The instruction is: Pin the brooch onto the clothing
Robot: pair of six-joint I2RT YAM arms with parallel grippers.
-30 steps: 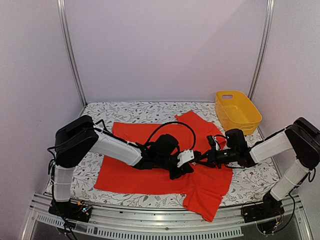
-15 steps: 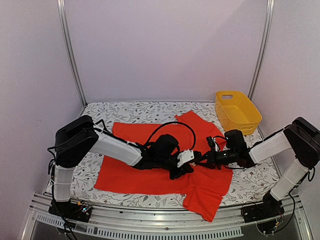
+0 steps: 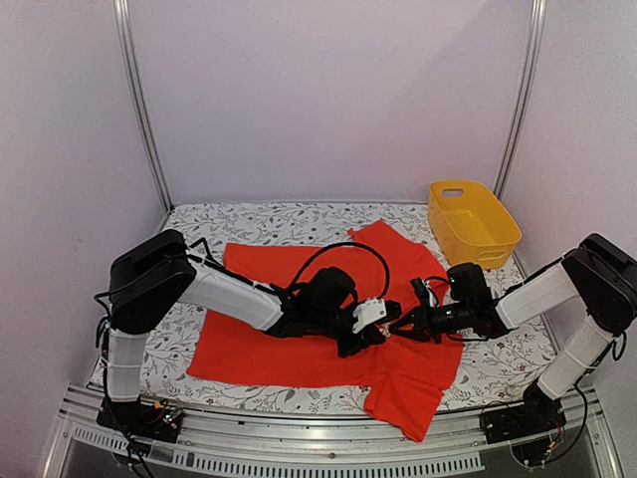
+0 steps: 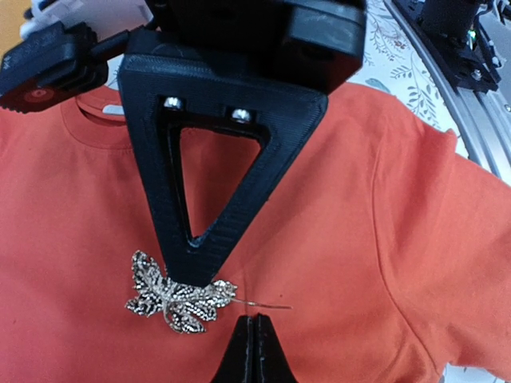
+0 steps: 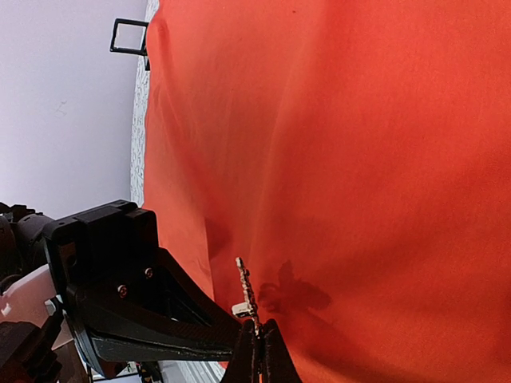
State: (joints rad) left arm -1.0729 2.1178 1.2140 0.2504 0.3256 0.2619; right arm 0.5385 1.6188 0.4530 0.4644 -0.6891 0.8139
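The clothing, a red-orange T-shirt, lies spread on the table and fills both wrist views. My right gripper is shut on the brooch, a glittery silver leaf seen edge-on in the right wrist view. Its bare pin points right, just over the cloth. My left gripper is shut, its tips at the shirt right below the pin. Whether cloth is pinched between them does not show.
A yellow basket stands at the back right, off the shirt. A small black square frame sits beyond the shirt's far edge. Both arms meet over the shirt's middle. The table's metal front rail runs close by.
My right gripper has edged left and lower with the brooch, closer to the left gripper. The left arm has stayed put.
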